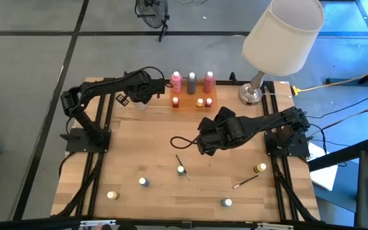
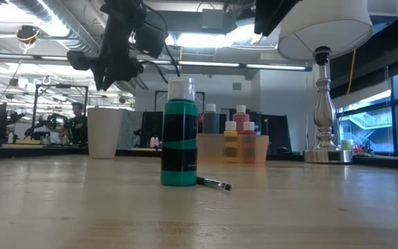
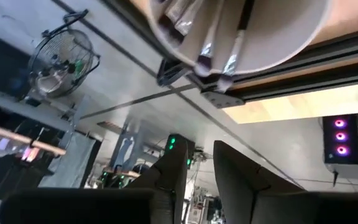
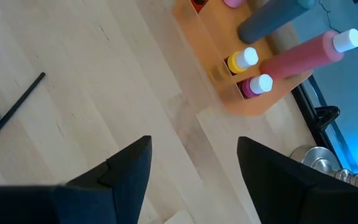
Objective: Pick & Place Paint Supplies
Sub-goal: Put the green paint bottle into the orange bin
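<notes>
While brushes [image 3: 219, 37] stand bristles-up in the cup [image 3: 291, 37], both tools hang released: left tool [image 3: 201, 180], right tool [image 4: 191, 168].

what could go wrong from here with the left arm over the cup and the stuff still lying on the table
The left gripper hangs just above the cup that holds brushes; dropping lower could knock the cup over. A brush lies against the green bottle, so grabbing either may drag the other. The right gripper, jaws open, sits near a black cable loop that could snag.
</notes>
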